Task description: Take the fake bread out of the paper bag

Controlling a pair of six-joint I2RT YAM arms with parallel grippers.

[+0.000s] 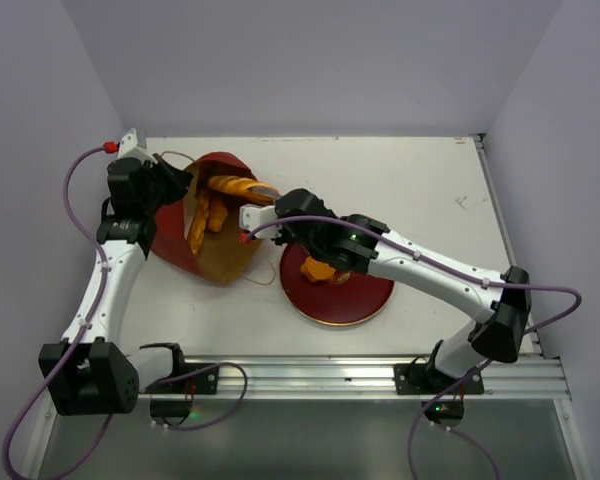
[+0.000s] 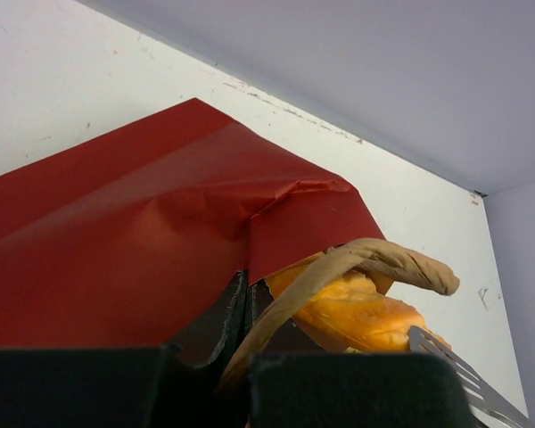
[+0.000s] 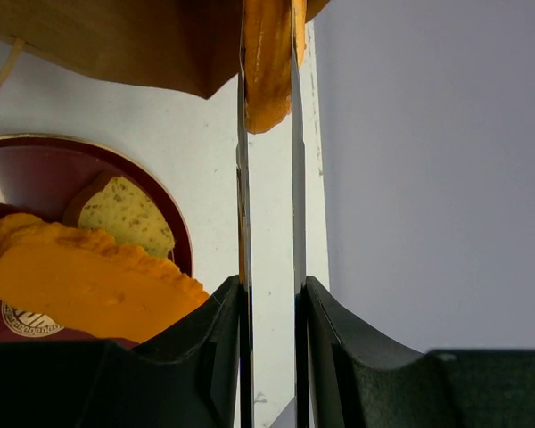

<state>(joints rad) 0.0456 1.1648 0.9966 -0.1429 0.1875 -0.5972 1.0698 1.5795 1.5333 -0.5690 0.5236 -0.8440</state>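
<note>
Top external view showed an orange-golden toy loaf (image 1: 325, 268) and pale slice (image 3: 129, 214) on the round red plate (image 1: 365, 310). The right gripper (image 3: 268, 27) pinched another loaf (image 3: 266, 80) at the mouth of the red-and-brown paper bag (image 1: 220, 255). The left gripper (image 2: 250, 308) was clamped on its wall, and more loaves (image 1: 200, 225) lay inside.

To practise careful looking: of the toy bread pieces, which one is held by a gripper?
The long orange loaf at the paper bag mouth, pinched in the right gripper; the other pieces lie loose inside the bag or on the red plate.

White scuffed table (image 1: 430, 190), pale lavender walls (image 1: 310, 60) on three sides
</note>
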